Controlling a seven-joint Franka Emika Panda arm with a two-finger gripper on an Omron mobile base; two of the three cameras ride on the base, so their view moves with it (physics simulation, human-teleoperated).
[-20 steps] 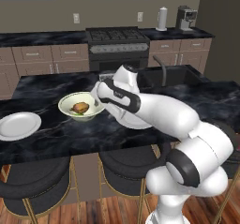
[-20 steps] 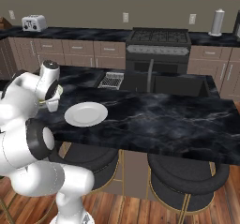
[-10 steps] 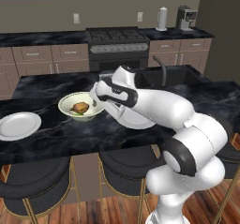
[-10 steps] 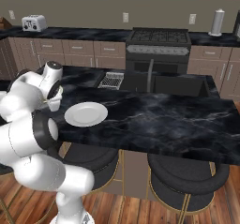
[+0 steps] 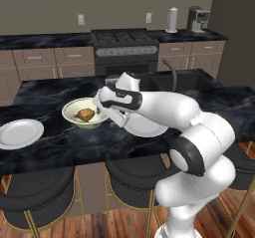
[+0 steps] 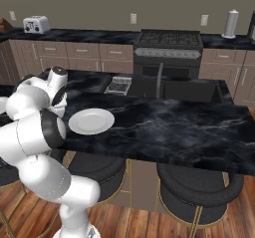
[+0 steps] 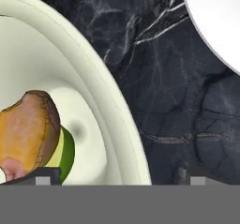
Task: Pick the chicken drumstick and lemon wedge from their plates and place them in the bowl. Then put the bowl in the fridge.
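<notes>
The pale cream-green bowl (image 5: 74, 106) stands on the dark counter, and the golden-brown chicken drumstick (image 5: 85, 114) lies inside it. In the hand view the drumstick (image 7: 28, 129) rests against the yellow-green lemon wedge (image 7: 66, 153) on the floor of the bowl (image 7: 110, 92). My gripper (image 5: 109, 118) hangs just above the bowl's right rim. It is open and empty, and in the hand view the gripper (image 7: 119, 178) has one tip over the bowl's inside and the other over bare counter. One white plate (image 5: 20, 132) lies left of the bowl, another plate (image 5: 144, 126) right of it. The fridge is out of view.
The right-hand plate (image 6: 91, 121) sits near the counter's front edge, and its rim (image 7: 215, 21) is close beside the hand. A sink with a faucet (image 6: 159, 77) is set into the counter behind. Black stools (image 5: 45, 187) stand under the front edge. A stove (image 5: 122, 40) lines the back wall.
The arm has shifted a little, its elbow swinging slightly, while the hand stays over the bowl's right rim. The jaws stay open.
</notes>
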